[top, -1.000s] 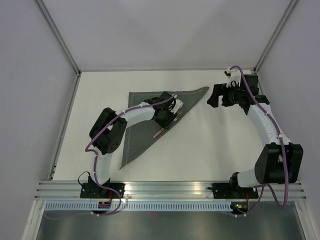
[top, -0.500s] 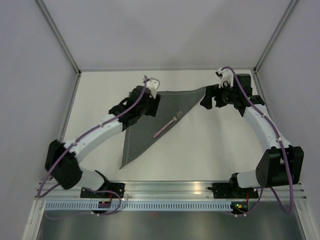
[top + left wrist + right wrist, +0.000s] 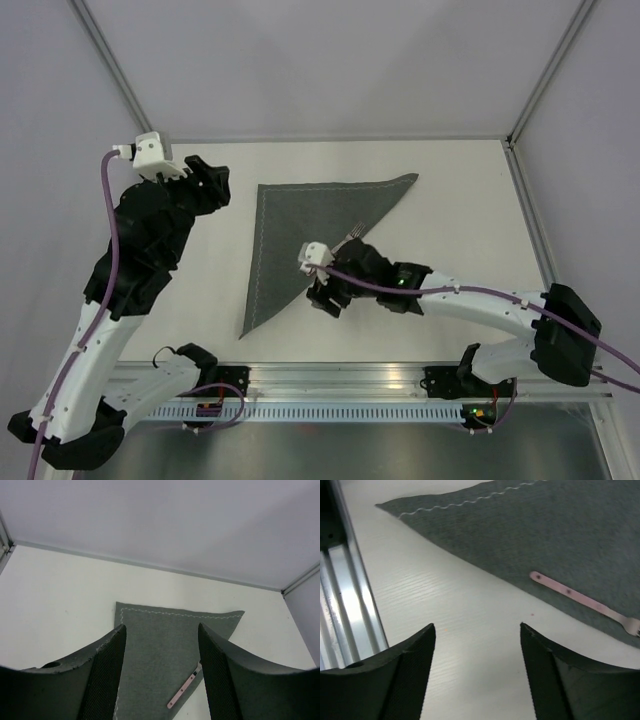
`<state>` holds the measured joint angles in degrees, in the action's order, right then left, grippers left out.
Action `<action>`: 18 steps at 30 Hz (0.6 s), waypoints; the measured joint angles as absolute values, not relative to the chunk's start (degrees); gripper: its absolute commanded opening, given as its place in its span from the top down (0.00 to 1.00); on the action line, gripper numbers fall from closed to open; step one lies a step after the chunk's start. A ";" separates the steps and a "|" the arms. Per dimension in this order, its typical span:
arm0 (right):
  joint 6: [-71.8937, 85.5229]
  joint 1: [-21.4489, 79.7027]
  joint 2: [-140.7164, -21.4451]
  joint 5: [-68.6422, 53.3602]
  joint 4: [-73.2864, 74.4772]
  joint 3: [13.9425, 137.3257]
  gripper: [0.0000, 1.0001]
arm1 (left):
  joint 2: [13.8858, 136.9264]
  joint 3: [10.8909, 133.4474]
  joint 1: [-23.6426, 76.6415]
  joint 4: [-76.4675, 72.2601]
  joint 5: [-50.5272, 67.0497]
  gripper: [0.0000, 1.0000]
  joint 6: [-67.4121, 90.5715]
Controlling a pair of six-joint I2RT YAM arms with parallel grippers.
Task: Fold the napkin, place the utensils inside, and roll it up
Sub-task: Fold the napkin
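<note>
Napkin [image 3: 296, 232] lies flat on the white table [image 3: 455, 225], folded to a dark grey triangle: one straight edge along the far side, one down the left, and the long diagonal edge facing near-right. Lighter stitched line [image 3: 175, 613] runs along the far hem and down the left hem. Placement is left of the table's middle, well apart from the side walls.

Fork [image 3: 580, 599] rests on the napkin just inside the diagonal edge and parallel to it, pink handle toward the near side, metal tines toward the far right. In the top view only the tines show; the right arm covers the handle.

Right gripper [image 3: 327, 297] reaches across low over the diagonal edge, at the fork's handle end. Fingers [image 3: 407, 672] stand parted with nothing between them, bare table beneath. No contact with the cloth or fork is visible.

Left gripper [image 3: 208, 182] is raised at the far left, off the napkin's corner and apart from it. Its jaws are likewise spread and empty.

Aluminium rail [image 3: 340, 377] runs along the near edge of the table.
</note>
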<state>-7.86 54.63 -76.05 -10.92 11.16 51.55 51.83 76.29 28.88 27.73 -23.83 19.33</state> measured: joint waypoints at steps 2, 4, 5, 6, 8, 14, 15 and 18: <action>-8.91 61.17 -78.87 -8.05 9.41 51.72 0.37 | 50.65 76.38 28.88 30.92 -24.71 0.36 20.58; -9.30 64.86 -82.15 -6.42 8.19 52.77 0.38 | 49.67 75.96 28.88 33.06 -25.28 0.36 21.45; -9.74 66.63 -84.16 -5.37 7.68 53.56 0.38 | 49.08 75.48 28.88 33.85 -25.43 0.36 21.89; -10.22 68.05 -86.08 -4.32 6.94 54.33 0.38 | 48.40 74.89 28.88 34.59 -25.50 0.36 22.28; -11.42 70.83 -89.12 -1.80 5.43 55.42 0.38 | 47.16 73.76 28.88 35.62 -25.47 0.36 22.94; -16.12 77.95 -93.91 3.38 -0.69 55.77 0.39 | 45.74 72.66 28.88 37.69 -25.34 0.36 23.97; -16.86 78.83 -94.56 3.84 -1.78 55.77 0.38 | 45.74 72.66 28.88 37.69 -25.34 0.36 24.01; -18.92 80.84 -95.90 5.13 -5.50 55.64 0.38 | 45.74 72.47 28.88 37.76 -25.30 0.36 24.05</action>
